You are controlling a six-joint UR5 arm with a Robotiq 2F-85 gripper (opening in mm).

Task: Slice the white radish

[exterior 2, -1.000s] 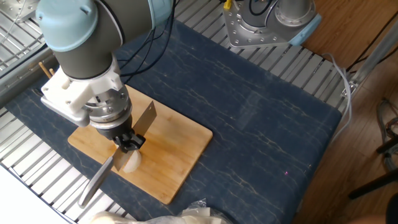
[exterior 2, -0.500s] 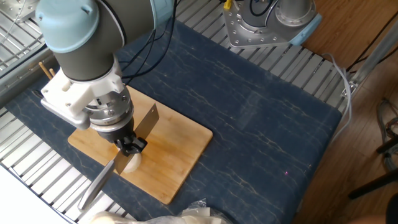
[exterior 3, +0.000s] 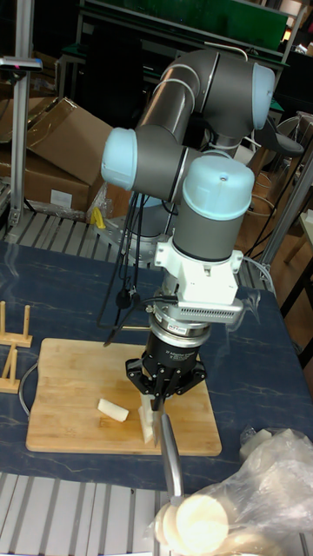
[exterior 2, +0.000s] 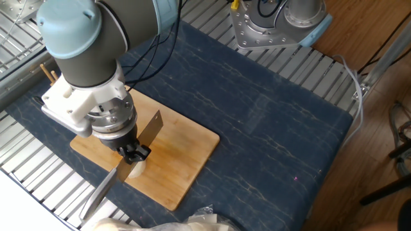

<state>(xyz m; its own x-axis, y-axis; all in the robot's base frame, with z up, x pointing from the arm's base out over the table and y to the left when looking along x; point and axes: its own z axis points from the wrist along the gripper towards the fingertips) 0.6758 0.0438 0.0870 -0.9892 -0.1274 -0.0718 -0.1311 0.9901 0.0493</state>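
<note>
Wooden board [exterior 2: 173, 151] on counter [exterior 2: 270, 122]. Pincer [exterior 3: 163, 390] clamped on knife [exterior 2: 138, 146], blade across white radish [exterior 2: 135, 169] at board's near edge. Cut piece [exterior 3: 112, 409] beside it. Risk: radish could slide or roll away under an off-centre blade.

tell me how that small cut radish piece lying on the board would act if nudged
The loose radish piece looks like a flat-sided wedge lying on the wooden board, so it would probably slide, not roll. It seems small and light. Its fresh cut faces may be damp and somewhat slippery.
</note>
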